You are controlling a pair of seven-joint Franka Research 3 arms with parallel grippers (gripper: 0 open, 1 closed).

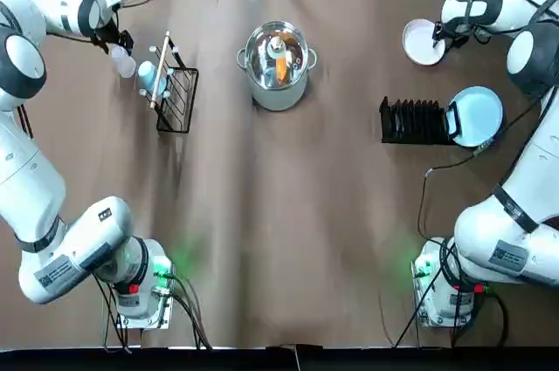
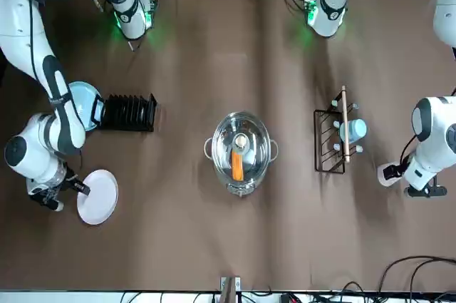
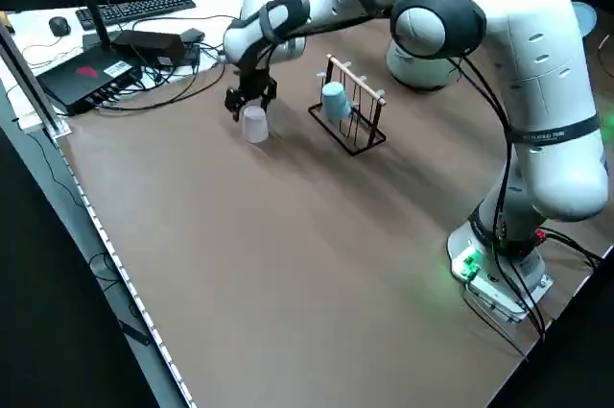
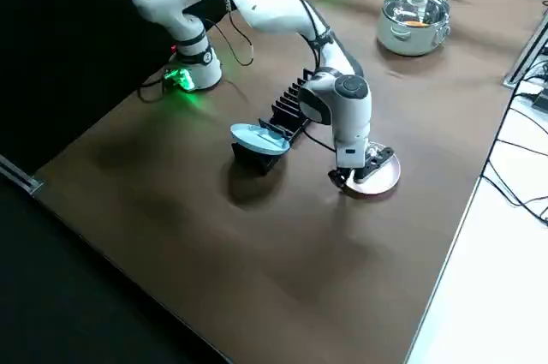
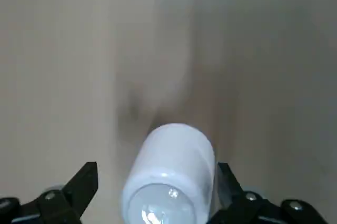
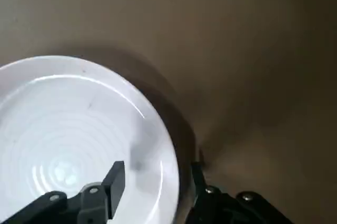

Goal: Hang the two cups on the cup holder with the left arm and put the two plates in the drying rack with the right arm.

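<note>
Both my claws are busy now, and I begin with the left claw, which is at the far left part of the table. Its fingers are spread on both sides of the white cup, which stands upside down between them; in the left wrist view they stand apart from the cup wall, so I judge it is not yet gripped. Just beside this claw, toward the middle of the table, stands the cup holder, and the light blue cup already hangs on one of its side pegs. So one cup is done and one is left.

Further toward the middle, well apart from both claws, is a steel pot, which is not part of my work.

My right claw is at the far right part of the table. One finger is over the rim of the white plate and the other is outside the rim, so the fingers are spread around the edge and not yet pressed. Nearer to my base than this claw is the drying rack, and the light blue plate leans at its outer end; if it sits properly in a slot I cannot tell.

Both arms are stretched far forward, with the wrists bent down to the table
</note>
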